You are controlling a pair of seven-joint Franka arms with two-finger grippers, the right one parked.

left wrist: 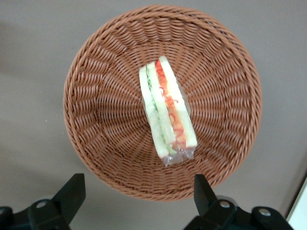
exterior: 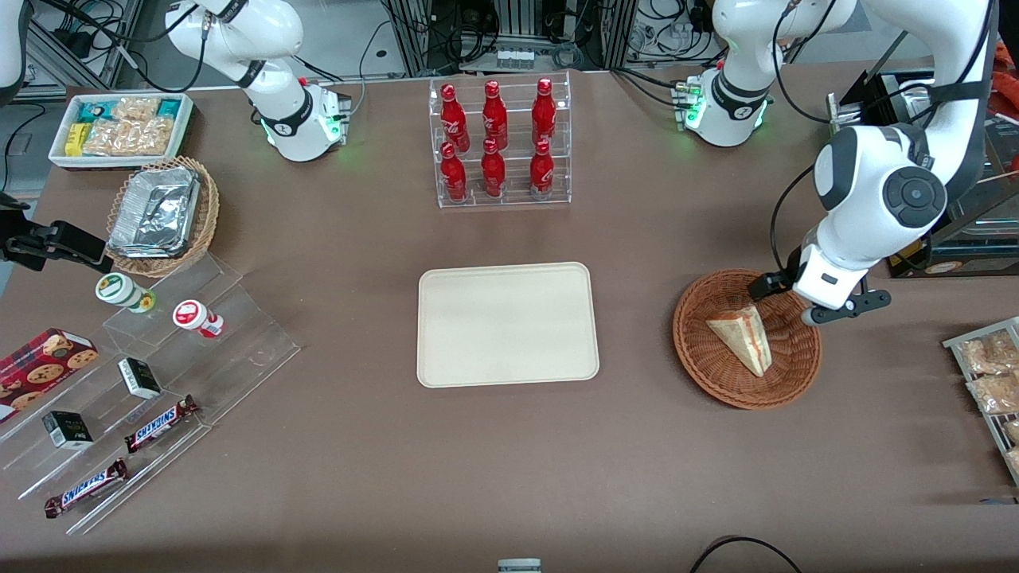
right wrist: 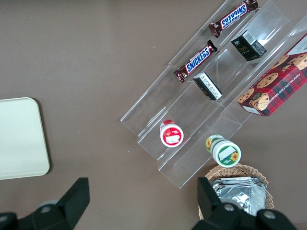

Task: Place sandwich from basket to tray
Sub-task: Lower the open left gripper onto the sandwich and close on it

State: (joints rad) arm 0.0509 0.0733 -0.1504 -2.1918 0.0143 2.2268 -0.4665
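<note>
Sandwich (left wrist: 167, 111) lying in basket (left wrist: 96, 86), hand (left wrist: 139, 196) above, fingers spread wide, holding nothing

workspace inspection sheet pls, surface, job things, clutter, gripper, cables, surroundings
surface: brown table, no spills seen.
job's things: sandwich lies in the basket, filling side toward the wrist camera; tray bare, toward the parked arm's end from the basket.
clutter: rack of red bottles, farther from the front camera than the tray; acrylic steps with Snickers bars, small boxes and cups; cookie box; foil containers in a tan basket; bin of snack packets; wire rack of snack bags.
grippers: gripper open, above the basket, apart from the sandwich.
cables: black cable at the table edge nearest the front camera.
surroundings: equipment racks and wiring at the arms' bases.
</note>
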